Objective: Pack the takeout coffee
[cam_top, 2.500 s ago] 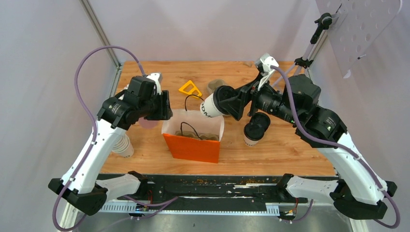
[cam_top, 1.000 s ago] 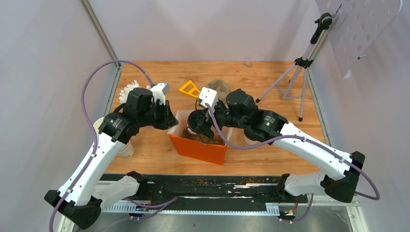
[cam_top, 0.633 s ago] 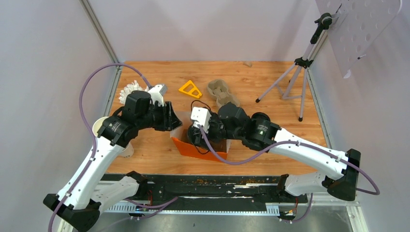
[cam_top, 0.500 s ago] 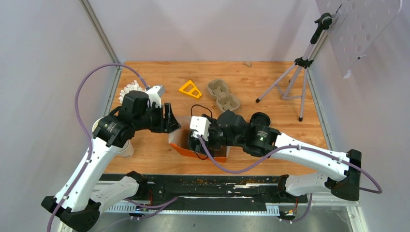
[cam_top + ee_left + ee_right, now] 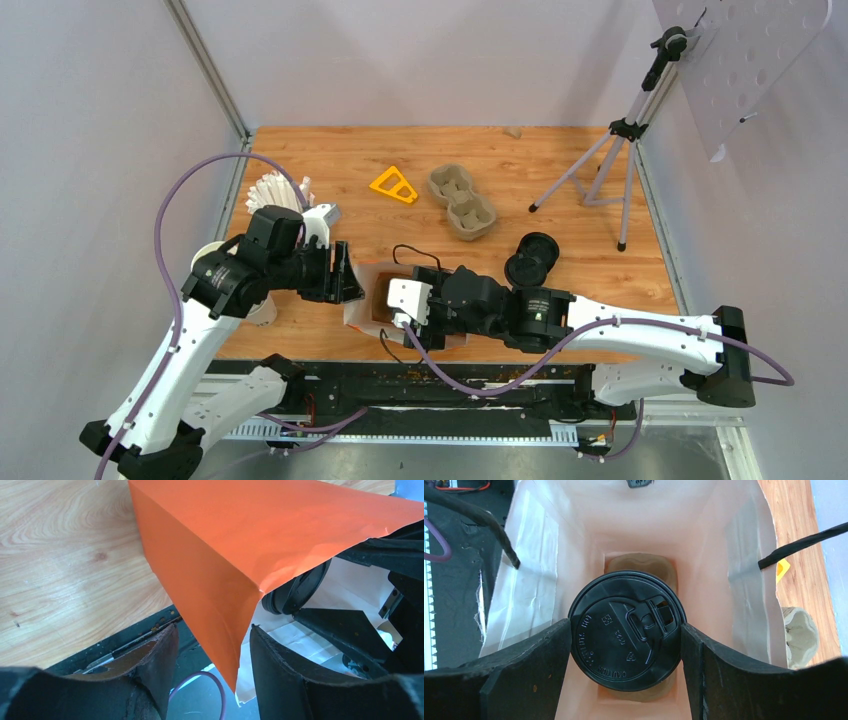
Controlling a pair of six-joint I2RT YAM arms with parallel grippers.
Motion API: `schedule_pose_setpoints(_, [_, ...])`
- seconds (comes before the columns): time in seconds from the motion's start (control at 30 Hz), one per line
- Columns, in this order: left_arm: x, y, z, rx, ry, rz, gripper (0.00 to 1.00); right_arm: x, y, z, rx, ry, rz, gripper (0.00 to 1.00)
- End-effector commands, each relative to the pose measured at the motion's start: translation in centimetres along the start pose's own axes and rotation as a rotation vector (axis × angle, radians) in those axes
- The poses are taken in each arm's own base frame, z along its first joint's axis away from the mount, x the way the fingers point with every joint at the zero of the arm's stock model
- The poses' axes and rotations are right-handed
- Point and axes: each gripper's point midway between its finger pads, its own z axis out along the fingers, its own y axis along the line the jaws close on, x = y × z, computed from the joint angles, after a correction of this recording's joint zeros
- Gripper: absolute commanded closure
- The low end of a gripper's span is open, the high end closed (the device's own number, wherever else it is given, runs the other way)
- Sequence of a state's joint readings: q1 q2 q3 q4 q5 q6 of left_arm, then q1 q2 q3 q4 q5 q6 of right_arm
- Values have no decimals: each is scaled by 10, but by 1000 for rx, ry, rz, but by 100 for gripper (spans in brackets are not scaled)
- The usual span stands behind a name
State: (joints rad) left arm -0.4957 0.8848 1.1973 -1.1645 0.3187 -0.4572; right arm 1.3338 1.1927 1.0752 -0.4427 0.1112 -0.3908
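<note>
The orange paper bag [image 5: 362,300] lies tipped toward the table's near edge, its mouth facing my right arm. My right gripper [image 5: 388,308] reaches into it and is shut on a takeout coffee cup. In the right wrist view its black lid [image 5: 626,630] fills the gap of the gripper [image 5: 626,647], both fingers against its sides, above a brown pulp tray [image 5: 639,562] at the bag's bottom. My left gripper [image 5: 212,650] stands open astride a corner of the bag [image 5: 225,555], not pinching it. A second lidded cup [image 5: 530,262] stands on the table to the right.
A pulp cup carrier [image 5: 462,200] and a yellow triangular piece [image 5: 393,185] lie behind the bag. Lidless cups [image 5: 255,308] stand under my left arm, with a white ruffled thing [image 5: 272,188] behind. A tripod [image 5: 610,150] stands at the back right.
My left gripper has opened and let go of the bag's edge. The bag has tipped and slid toward the near edge. My right arm has gone deeper into it with the cup.
</note>
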Motion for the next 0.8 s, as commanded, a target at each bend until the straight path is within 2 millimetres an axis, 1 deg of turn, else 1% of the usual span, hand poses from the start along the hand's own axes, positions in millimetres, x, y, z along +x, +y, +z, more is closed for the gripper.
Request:
schedule_pose_setpoints(0.0, [3, -1, -7, 19, -20, 47, 44, -7, -10, -4, 72, -31, 2, 30])
schedule_pose_setpoints(0.07, [1, 1, -6, 12, -41, 59, 60, -4, -12, -3, 88, -24, 3, 30])
schedule_pose_setpoints(0.13, [-5, 1, -7, 11, -73, 78, 76, -5, -13, 0, 94, -31, -7, 30])
schedule_pose_setpoints(0.17, [-8, 0, -7, 17, -93, 89, 83, -7, -14, 1, 96, -36, -18, 30])
schedule_pose_setpoints(0.2, [-13, -1, -7, 25, -116, 103, 88, -8, -15, 3, 99, -39, -33, 29])
schedule_pose_setpoints(0.27, [-21, -5, -6, 47, -157, 133, 95, -10, -20, 8, 115, -28, -62, 28])
schedule_pose_setpoints(0.33, [-26, -9, -4, 73, -188, 170, 98, -13, -23, 13, 122, -21, -93, 28])
schedule_pose_setpoints(0.43, [-30, -12, 2, 122, -236, 249, 99, -23, -25, 20, 113, -39, -130, 28])
schedule_pose_setpoints(0.5, [-34, -16, 5, 152, -267, 286, 99, -26, -23, 23, 95, -37, -149, 28])
schedule_pose_setpoints(0.6, [-31, -19, 9, 184, -274, 299, 100, -20, -17, 28, 57, -8, -163, 29])
schedule_pose_setpoints(0.77, [-17, -17, 7, 201, -260, 309, 100, -5, -6, 26, 20, -1, -171, 29])
